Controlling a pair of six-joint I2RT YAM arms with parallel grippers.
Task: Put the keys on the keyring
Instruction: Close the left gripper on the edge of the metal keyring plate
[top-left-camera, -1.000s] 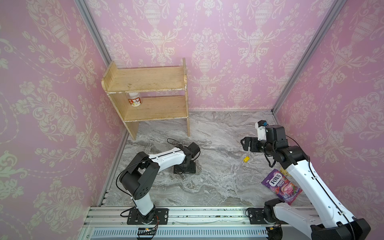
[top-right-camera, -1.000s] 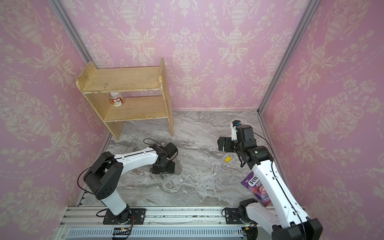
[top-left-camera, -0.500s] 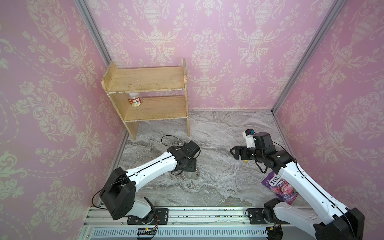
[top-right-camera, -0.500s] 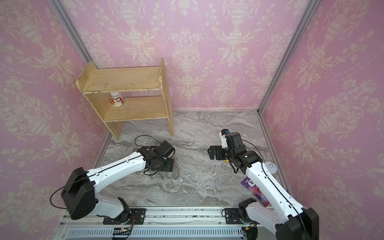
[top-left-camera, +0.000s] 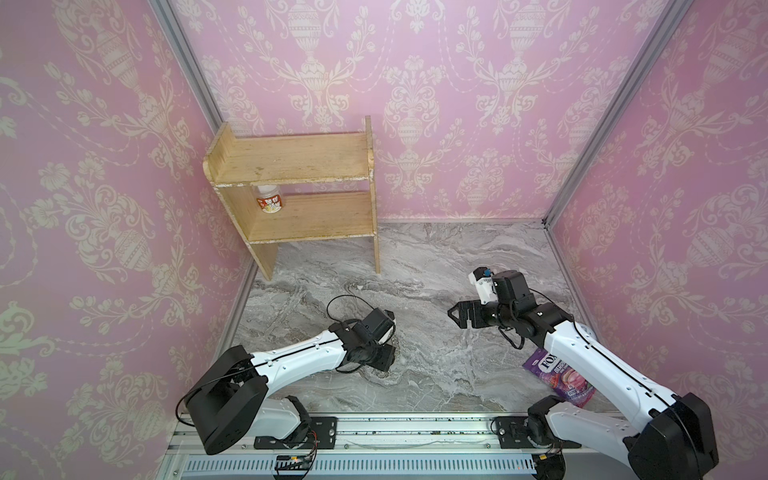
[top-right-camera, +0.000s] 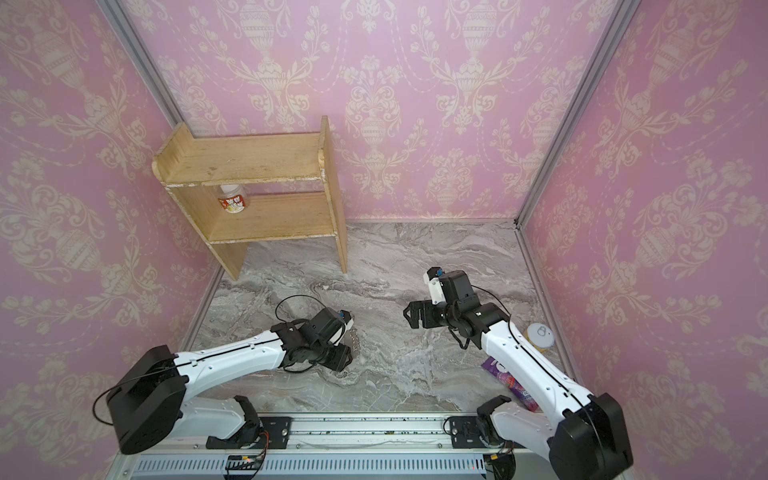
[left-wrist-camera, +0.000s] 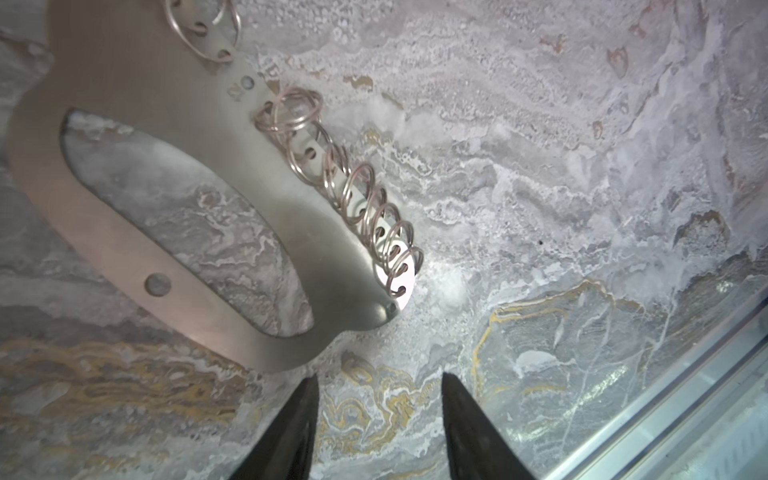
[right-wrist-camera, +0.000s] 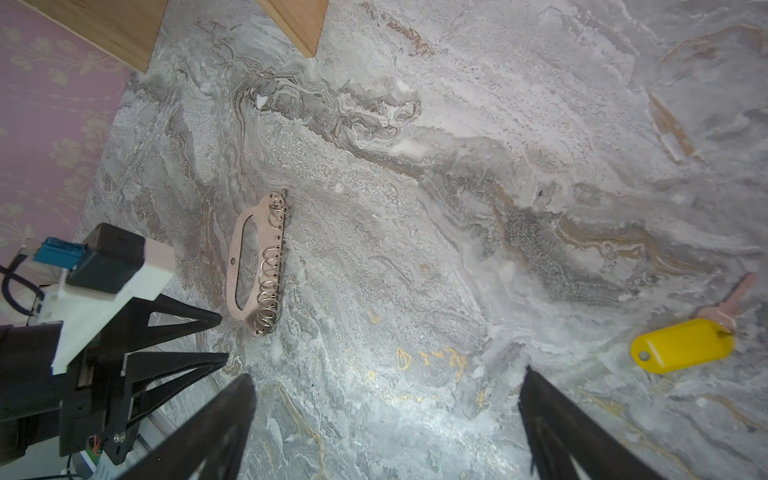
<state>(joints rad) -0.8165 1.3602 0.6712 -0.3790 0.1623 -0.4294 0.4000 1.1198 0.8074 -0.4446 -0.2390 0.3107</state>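
Versus 1 s ago: my left arm (top-left-camera: 299, 357) was folded with the elbow up, now it's stretched low over the marble table (left-wrist-camera: 540, 166). The right arm (top-left-camera: 582, 353) has swung in toward the middle and now covers the key in both top views.

The left gripper (left-wrist-camera: 379, 376) has its jaws apart with nothing between them. The keyring (left-wrist-camera: 316, 249) lies flat just ahead of its fingertips (left-wrist-camera: 309, 390), not touching as far as I can tell. It is a grey metal plate with 1 long cutout, 1 small hole and a row of wire rings (left-wrist-camera: 357, 199) along the edge.

The right gripper (right-wrist-camera: 386, 374) is spread wide and empty. The key (right-wrist-camera: 681, 347) lies flat outside 1 finger, near it. It has a yellow tag with a pinkish blade at its far end.
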